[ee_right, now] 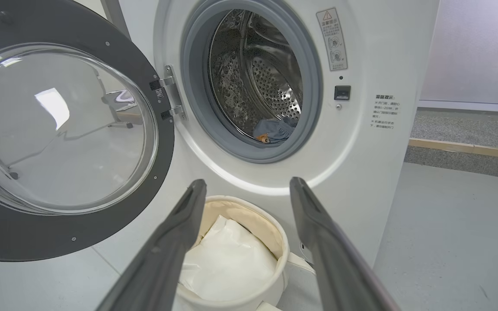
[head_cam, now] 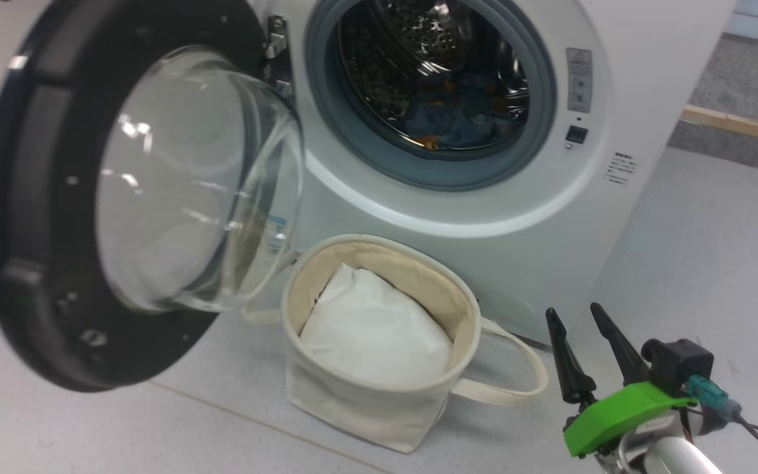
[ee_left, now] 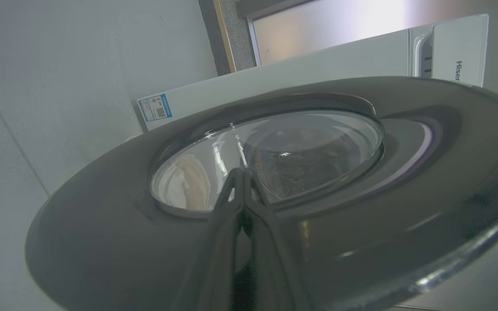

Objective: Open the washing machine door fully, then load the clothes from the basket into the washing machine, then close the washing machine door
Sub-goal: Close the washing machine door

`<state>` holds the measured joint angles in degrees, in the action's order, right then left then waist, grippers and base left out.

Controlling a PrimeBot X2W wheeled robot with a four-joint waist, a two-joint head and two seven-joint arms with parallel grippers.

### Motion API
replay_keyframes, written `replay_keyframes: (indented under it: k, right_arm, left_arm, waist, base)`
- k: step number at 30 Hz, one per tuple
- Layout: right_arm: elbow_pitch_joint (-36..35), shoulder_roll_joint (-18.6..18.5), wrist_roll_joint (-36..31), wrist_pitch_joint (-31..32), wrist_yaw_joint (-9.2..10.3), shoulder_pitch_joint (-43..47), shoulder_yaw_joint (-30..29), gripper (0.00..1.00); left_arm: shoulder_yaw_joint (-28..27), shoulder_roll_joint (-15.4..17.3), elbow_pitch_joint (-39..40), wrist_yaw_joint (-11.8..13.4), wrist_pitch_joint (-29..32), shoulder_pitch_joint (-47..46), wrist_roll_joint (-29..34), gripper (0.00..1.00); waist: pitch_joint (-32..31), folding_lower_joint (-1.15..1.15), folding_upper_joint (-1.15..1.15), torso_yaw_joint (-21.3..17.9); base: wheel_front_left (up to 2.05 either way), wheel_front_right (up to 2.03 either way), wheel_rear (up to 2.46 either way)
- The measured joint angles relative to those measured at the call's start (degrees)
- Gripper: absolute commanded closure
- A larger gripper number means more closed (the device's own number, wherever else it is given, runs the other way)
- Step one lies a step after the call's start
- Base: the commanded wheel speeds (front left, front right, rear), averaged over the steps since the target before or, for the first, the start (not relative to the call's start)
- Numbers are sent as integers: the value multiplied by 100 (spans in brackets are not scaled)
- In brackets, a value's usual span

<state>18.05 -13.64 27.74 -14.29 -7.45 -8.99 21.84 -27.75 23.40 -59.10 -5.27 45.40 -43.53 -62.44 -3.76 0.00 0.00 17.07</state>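
The washing machine (head_cam: 550, 230) stands with its door (head_cam: 30, 197) swung wide to the left, black rim and glass bowl facing me. Blue clothes (head_cam: 458, 125) with orange figures lie in the steel drum, and the right wrist view shows the clothes (ee_right: 275, 129) too. The basket (head_cam: 353, 408) sits on the floor below the opening with plain white padding (head_cam: 372, 329) inside. My right gripper (head_cam: 572, 309) hovers open and empty to the right of the basket (ee_right: 277, 242). My left gripper (ee_left: 242, 172) is shut, its fingers lying close along the door's outer face (ee_left: 102, 242).
Pale grey floor lies around the machine. A wooden strip (head_cam: 741, 125) edges grey carpet at the back right. One basket handle (head_cam: 524, 375) loops out toward my right gripper. The open door overhangs the floor left of the basket.
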Motion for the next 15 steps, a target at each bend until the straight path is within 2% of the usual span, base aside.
replay_keyframes:
  k: [5, 7, 11, 12, 15]
  right_arm:
    - [-33, 90, 0, 0, 0, 15, -43, 0]
    - [-33, 97, 0, 0, 0, 21, -53, 0]
    - [-36, 154, 0, 0, 0, 44, -125, 0]
    - [-47, 182, 0, 0, 0, 92, -170, 0]
    - [-46, 226, 0, 0, 0, 147, -199, 0]
  left_arm:
    - [364, -573, 461, -85, 705, 96, -53, 100]
    - [456, -667, 616, -89, 833, 153, -62, 100]
    - [742, -1036, 1373, -127, 1422, 499, -126, 100]
    - [871, -1236, 1841, -82, 1655, 722, -127, 100]
    - [1047, -1516, 2584, 145, 1845, 1069, -133, 100]
  waist:
    - [-52, 0, 0, 207]
    - [-60, 0, 0, 244]
    - [-93, 0, 0, 317]
    - [-93, 0, 0, 287]
    - [-87, 0, 0, 186]
  base:
    - [0, 0, 0]
    - [0, 0, 0]
    - [0, 0, 0]
    - [0, 0, 0]
    - [0, 0, 0]
